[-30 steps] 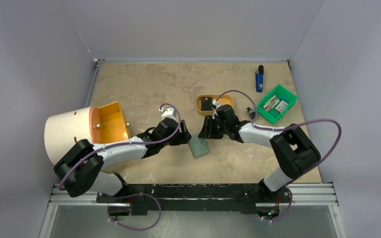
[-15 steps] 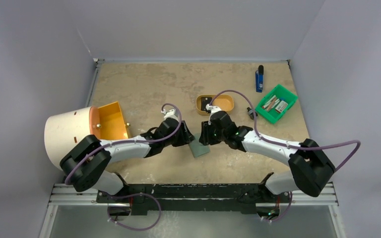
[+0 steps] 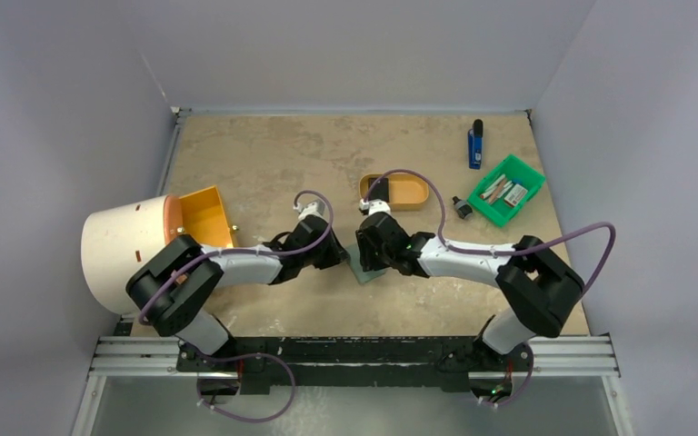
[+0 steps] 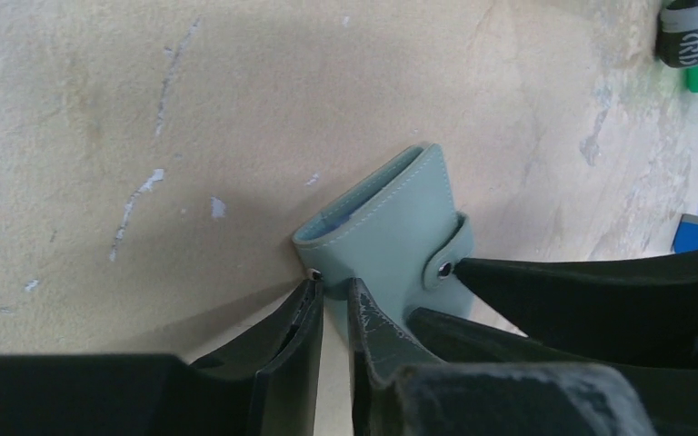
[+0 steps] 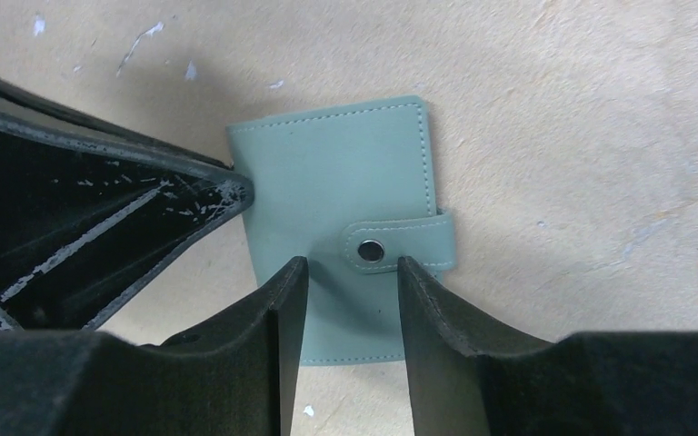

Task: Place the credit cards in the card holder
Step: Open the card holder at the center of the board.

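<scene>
The sage-green card holder (image 5: 336,182) lies flat and snapped closed on the tan table, mostly hidden under both grippers in the top view (image 3: 369,272). My left gripper (image 4: 334,292) reaches in from the left, its jaws pinched on the holder's near edge at a corner. My right gripper (image 5: 353,265) hovers open over the holder, its fingers straddling the snap tab (image 5: 398,245). Flat pieces that look like the credit cards (image 3: 506,192) lie in the green bin at the far right.
A tan oval tray (image 3: 411,193) behind the grippers holds a small black item (image 3: 377,190). The green bin (image 3: 532,178), a blue stick (image 3: 475,145) and a small black object (image 3: 460,208) sit at the right. A white cylinder (image 3: 123,245) and orange box (image 3: 204,221) stand at the left.
My right gripper has turned and shifted slightly over the card holder. The left jaws have narrowed onto the holder's edge.
</scene>
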`<move>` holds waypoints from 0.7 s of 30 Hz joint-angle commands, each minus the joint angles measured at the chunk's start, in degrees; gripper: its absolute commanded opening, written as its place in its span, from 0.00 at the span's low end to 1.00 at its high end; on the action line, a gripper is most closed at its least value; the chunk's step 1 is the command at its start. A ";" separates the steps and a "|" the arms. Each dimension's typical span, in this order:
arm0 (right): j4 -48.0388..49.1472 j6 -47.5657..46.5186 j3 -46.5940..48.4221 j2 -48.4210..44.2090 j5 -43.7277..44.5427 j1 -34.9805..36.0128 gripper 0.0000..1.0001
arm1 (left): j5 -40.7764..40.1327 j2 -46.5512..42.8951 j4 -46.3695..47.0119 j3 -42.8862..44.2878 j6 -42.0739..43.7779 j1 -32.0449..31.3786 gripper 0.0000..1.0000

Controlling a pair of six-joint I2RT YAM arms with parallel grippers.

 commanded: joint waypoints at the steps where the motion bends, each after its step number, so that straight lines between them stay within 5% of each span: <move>1: -1.83 0.87 2.72 0.62 6.63 0.35 0.45 | 1.25 1.33 3.81 -1.31 -1.59 1.21 0.13; 9: -4.25 0.73 3.44 -0.19 9.79 0.80 0.47 | 2.50 1.01 4.50 -2.09 -1.56 2.85 0.06; 11: -5.06 1.27 3.31 -2.61 10.09 0.80 0.49 | 2.52 -1.32 3.82 -2.01 -1.44 3.05 0.11; 15: -6.66 2.16 3.07 -7.07 8.65 0.80 0.51 | 2.96 -5.98 1.86 -0.45 -0.76 3.09 0.37; 21: -5.23 2.16 2.07 -7.34 6.82 0.80 0.51 | 6.25 -4.39 3.00 3.14 -0.80 3.11 0.31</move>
